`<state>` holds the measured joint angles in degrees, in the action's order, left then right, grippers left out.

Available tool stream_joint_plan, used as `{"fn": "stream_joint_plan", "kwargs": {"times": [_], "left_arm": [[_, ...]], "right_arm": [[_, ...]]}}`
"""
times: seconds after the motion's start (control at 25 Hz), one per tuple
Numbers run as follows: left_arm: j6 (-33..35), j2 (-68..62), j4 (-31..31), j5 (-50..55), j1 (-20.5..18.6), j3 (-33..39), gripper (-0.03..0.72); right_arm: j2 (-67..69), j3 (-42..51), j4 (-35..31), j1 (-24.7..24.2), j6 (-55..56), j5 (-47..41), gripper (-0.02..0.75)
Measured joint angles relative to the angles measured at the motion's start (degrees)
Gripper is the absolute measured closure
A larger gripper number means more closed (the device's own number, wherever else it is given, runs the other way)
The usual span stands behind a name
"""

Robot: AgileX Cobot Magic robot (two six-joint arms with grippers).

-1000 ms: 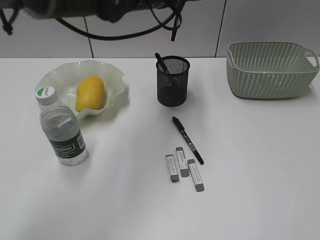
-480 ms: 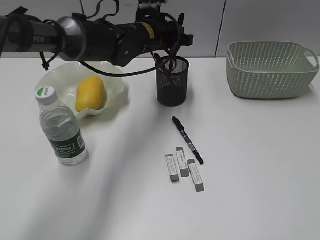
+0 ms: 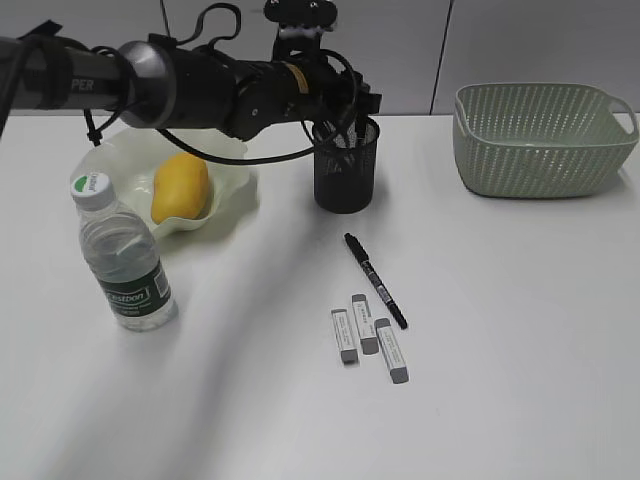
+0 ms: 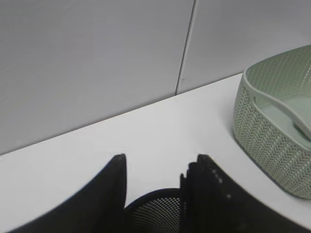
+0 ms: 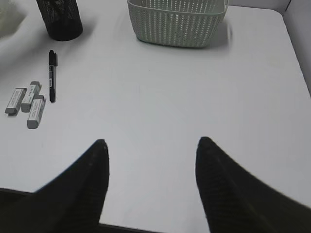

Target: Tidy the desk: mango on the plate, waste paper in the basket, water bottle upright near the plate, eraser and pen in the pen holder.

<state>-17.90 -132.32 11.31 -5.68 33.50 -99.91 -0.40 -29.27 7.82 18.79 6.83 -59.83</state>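
Since half a second ago the left arm is sinking a lot and edging right, so its gripper (image 3: 345, 118) is now sitting right at the pen holder (image 3: 346, 166) rim; nothing else on the desk (image 3: 500, 330) is shifting. Exterior view: the mango (image 3: 180, 186) is already lying in the plate (image 3: 225, 160), the bottle (image 3: 120, 255) is standing upright just beside it, one pen (image 3: 375, 279) and three erasers (image 3: 368, 337) are still lying loose mid-desk, and the basket (image 3: 540, 138) is sitting far right, contents not visible. Left wrist view: the gripper (image 4: 158, 167) fingers are standing apart with a just-released pen between them, hanging over the holder's (image 4: 155, 213) mouth, so this is looking like a drop-off step finishing. Right wrist view: the right gripper (image 5: 150, 145) is spread wide and empty, hovering over bare desk, pen (image 5: 51, 75) and erasers (image 5: 29, 102) off to its left. Next move is probably calling for lifting clear.
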Motion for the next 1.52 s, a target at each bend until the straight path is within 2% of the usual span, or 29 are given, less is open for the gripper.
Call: {"fn": "stream_joint_plan", "kwargs": {"times": [0.16,0.28,0.4,0.56,0.68,0.92,1.08,1.32,1.52], "left_arm": [[0.0,2.6,0.0,1.1,0.0,0.1,0.204],[0.0,7.6,0.0,5.2,0.0,0.1,0.168],[0.1,14.1,-0.3,17.4,0.0,0.1,0.176],[5.4,23.9,-0.3,38.7,0.0,1.9,0.259],[8.5,33.6,-0.9,49.2,0.0,11.2,0.302],[9.5,63.4,-5.0,53.4,0.0,41.2,0.315],[9.5,85.7,-5.5,56.2,0.0,55.3,0.315],[9.5,109.9,-5.5,58.6,0.0,66.1,0.353],[9.5,121.0,-5.5,59.3,0.0,67.4,0.377]], "right_arm": [[0.0,0.0,0.0,0.0,0.0,0.0,0.282],[0.0,0.0,0.0,0.0,0.0,0.0,0.282],[0.0,0.0,0.0,0.0,0.0,0.0,0.282],[0.0,0.0,0.0,0.0,0.0,0.0,0.282],[0.0,0.0,0.0,0.0,0.0,0.0,0.282],[0.0,0.0,0.0,0.0,0.0,0.0,0.282],[0.0,0.0,0.0,0.0,0.0,0.0,0.282],[0.0,0.0,0.0,0.0,0.0,0.0,0.282],[0.0,0.0,0.0,0.0,0.0,0.1,0.282]]}}
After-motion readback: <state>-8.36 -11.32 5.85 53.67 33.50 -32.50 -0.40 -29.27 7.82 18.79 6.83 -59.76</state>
